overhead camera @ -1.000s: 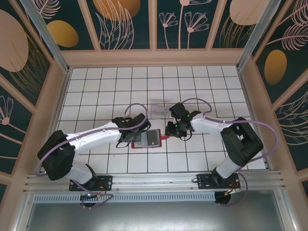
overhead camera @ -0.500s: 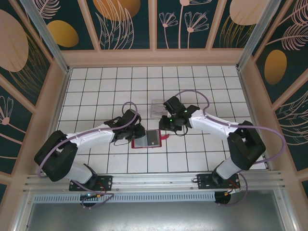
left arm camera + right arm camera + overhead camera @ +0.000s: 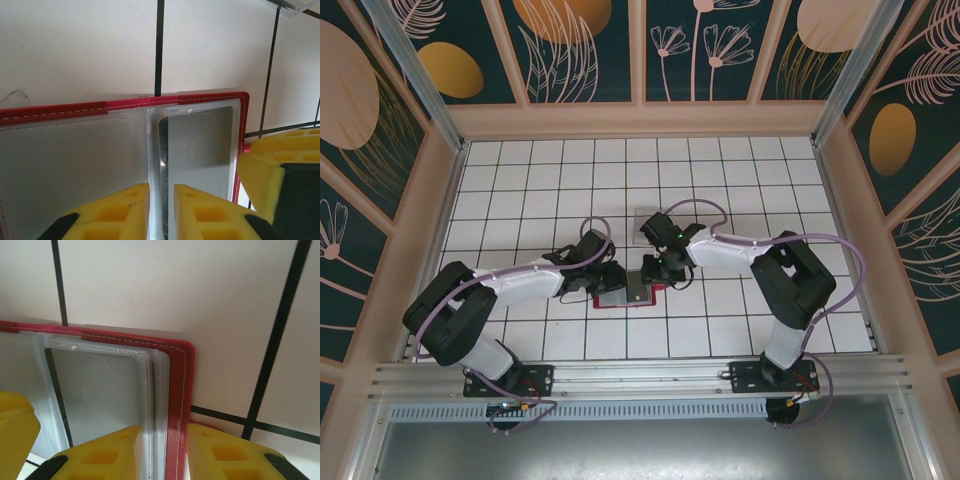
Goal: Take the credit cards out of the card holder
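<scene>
Tiled table (image 3: 520, 200) bears card holder (image 3: 632, 293) (open)

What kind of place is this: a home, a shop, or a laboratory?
Probably a laboratory robot cell: a white grid-lined table walled by dark plant-printed panels, with two white-and-black robot arms bolted to an aluminium rail at its near edge.

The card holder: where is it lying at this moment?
In the top view the card holder lies open on the tiled table, near the middle, between the left gripper and the right gripper.
</scene>
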Tool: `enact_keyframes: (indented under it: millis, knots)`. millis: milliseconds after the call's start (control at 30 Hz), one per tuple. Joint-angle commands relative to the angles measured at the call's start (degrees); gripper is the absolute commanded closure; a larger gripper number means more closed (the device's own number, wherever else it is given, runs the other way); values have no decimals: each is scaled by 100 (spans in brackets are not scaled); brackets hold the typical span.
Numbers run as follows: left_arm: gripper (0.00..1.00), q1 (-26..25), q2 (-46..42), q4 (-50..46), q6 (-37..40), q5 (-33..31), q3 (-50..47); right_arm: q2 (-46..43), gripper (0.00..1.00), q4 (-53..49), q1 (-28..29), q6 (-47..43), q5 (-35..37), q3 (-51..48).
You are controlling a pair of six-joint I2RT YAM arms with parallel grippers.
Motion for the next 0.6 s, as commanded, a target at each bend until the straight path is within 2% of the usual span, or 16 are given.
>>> enact_keyframes:
  millis: [0,567]
  knots:
    - [78,50,93,-68,84,-7,-46,102,70,132,67,66,-65,7]
    - [79,82,173,-203,158,-73,51,-115,69,-94,111,127,54,222]
